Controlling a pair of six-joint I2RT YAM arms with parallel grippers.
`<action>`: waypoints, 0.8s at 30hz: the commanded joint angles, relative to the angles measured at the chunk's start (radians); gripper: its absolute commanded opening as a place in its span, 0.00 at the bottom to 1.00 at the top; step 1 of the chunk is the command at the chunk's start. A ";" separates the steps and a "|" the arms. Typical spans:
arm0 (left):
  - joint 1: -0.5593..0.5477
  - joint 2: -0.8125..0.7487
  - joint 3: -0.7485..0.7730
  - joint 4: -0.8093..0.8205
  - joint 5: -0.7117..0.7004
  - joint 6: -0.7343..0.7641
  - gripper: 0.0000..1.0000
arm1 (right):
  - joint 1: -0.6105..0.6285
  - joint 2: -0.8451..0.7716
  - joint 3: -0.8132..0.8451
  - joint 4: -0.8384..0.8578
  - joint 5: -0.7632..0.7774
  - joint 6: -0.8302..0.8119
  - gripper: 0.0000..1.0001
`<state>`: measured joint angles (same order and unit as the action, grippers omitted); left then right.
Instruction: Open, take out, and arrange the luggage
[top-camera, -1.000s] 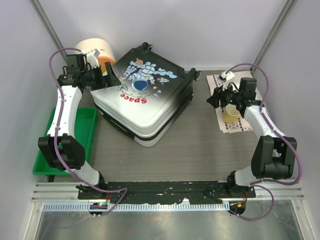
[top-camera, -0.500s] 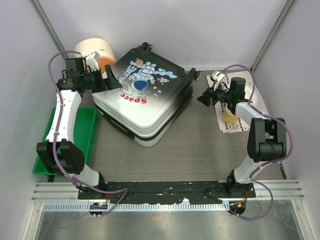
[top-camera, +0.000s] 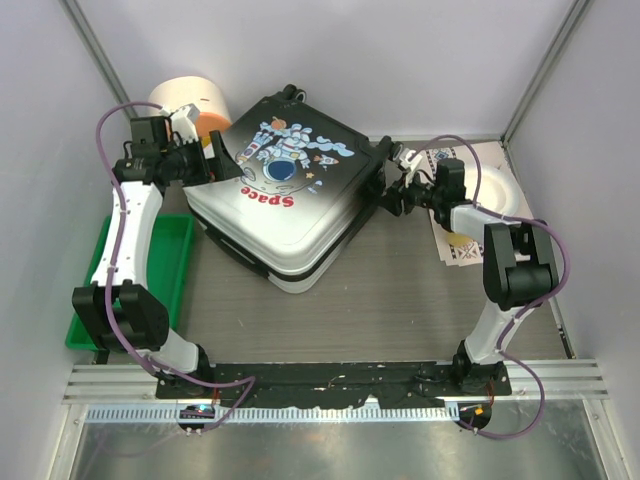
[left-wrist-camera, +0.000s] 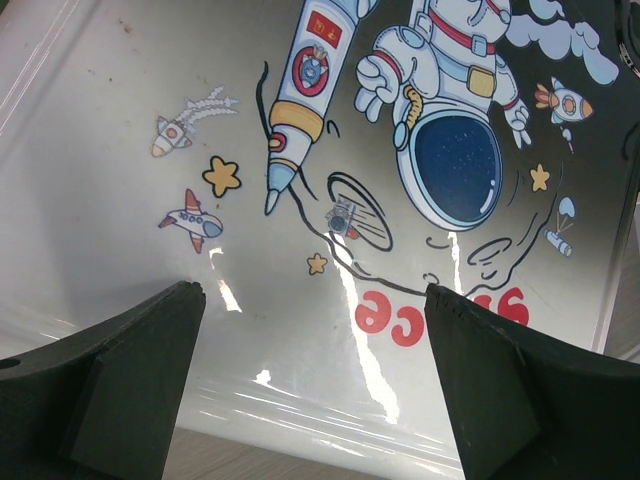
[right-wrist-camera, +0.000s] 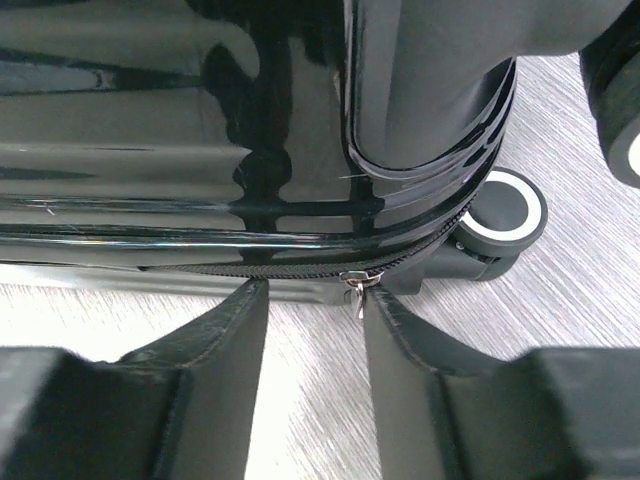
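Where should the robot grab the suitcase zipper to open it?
The little metal pull dangling from the side seam of the suitcase, beside a wheel. Probably come in low from the right, right gripper straddling it: it hangs thin and upright.

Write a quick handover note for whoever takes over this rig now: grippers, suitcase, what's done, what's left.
Left gripper: jaws open, holding nothing, over the printed lid of the luggage.
Right gripper: jaws open, empty, at its black side by a wheel, zipper pull close to one jaw.
Luggage lies flat on the table, closed.
Done: nothing yet.
Left: unzip, open, take out, arrange.
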<state>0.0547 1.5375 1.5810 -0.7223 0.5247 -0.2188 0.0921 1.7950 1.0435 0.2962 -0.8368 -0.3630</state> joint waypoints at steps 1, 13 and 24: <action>0.005 -0.056 -0.007 0.017 0.015 0.035 0.97 | 0.008 0.015 0.017 0.124 0.044 -0.056 0.42; 0.005 -0.057 -0.012 0.014 0.015 0.058 0.96 | 0.008 -0.054 -0.077 0.141 0.031 -0.068 0.01; 0.005 -0.042 -0.019 0.015 0.035 0.059 0.93 | 0.009 -0.308 -0.341 0.055 -0.019 -0.102 0.01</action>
<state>0.0547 1.5139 1.5711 -0.7227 0.5266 -0.1707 0.1013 1.6142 0.7872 0.4217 -0.7849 -0.4435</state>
